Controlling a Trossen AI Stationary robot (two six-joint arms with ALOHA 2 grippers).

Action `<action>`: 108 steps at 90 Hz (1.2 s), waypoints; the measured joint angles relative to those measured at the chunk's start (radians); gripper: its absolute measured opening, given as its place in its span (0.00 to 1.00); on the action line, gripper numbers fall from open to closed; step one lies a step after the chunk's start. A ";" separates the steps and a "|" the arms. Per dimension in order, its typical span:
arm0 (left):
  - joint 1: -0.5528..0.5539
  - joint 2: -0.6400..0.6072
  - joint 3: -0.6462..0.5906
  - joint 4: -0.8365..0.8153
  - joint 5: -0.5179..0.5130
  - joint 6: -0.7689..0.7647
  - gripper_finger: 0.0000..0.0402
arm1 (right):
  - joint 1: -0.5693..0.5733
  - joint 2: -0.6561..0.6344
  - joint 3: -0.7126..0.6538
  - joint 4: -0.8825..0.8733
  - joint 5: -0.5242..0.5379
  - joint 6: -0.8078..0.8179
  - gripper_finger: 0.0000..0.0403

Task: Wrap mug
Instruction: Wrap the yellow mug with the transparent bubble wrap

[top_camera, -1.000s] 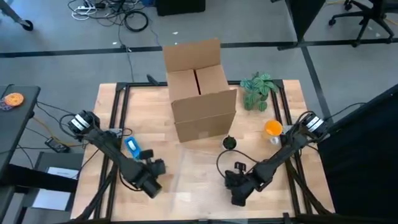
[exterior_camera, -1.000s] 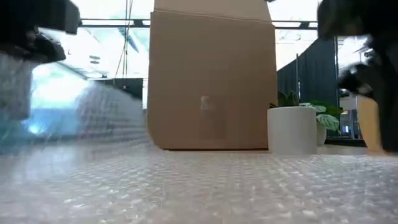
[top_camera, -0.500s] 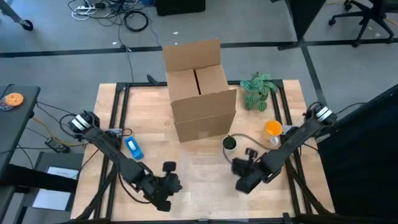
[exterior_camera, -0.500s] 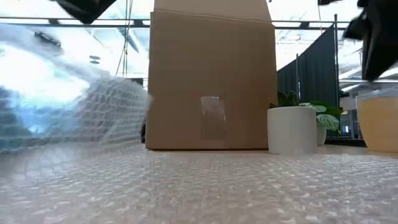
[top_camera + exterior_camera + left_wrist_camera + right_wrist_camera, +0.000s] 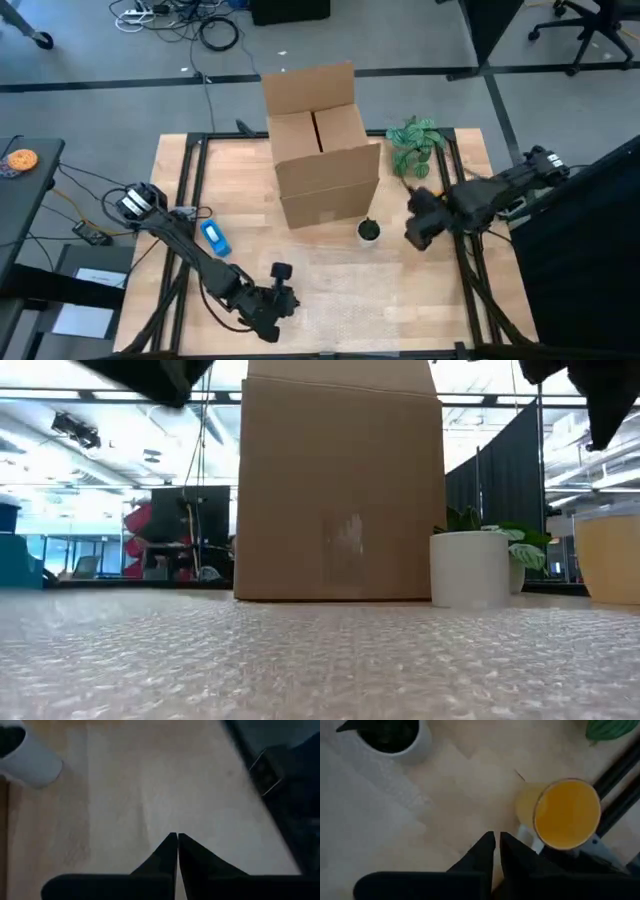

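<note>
Right claw (tips together) swung over mug, left claw pinched empty.

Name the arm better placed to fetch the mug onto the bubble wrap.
Right. Its claw hangs beside the yellow mug at the table's right edge, while the left claw sits low over the bubble wrap, far from the mug.

— Left arm: we see it stretched from its base at the table's left edge toward the near edge, low over the surface. Left gripper, fingers pressed tip to tip.

— Right arm: we note it raised, reaching in from the right side, elbow bent. Right gripper points down, fingers nearly together, a thin slit between.
</note>
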 joint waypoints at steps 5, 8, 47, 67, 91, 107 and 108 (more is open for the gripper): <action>0.003 0.000 0.000 -0.026 -0.004 -0.002 0.00 | -0.047 -0.018 -0.020 -0.001 -0.021 -0.041 0.09; 0.004 0.000 0.000 -0.034 -0.005 -0.002 0.00 | -0.078 -0.025 -0.034 -0.001 -0.039 -0.060 0.11; 0.010 0.000 0.000 -0.028 -0.013 0.018 0.00 | -0.454 -0.042 -0.267 0.177 -0.206 -0.263 0.37; 0.010 0.000 0.000 -0.035 -0.013 0.009 0.00 | -0.504 -0.042 -0.388 0.286 -0.224 -0.276 0.33; 0.011 0.000 -0.001 -0.032 -0.016 -0.008 0.00 | -0.468 -0.042 -0.484 0.288 -0.220 -0.227 0.19; 0.011 0.000 -0.001 -0.032 -0.041 -0.008 0.00 | -0.400 -0.042 -0.457 0.270 -0.223 -0.224 0.02; 0.011 0.000 -0.001 -0.032 -0.041 -0.008 0.00 | -0.394 -0.042 -0.452 0.265 -0.222 -0.220 0.02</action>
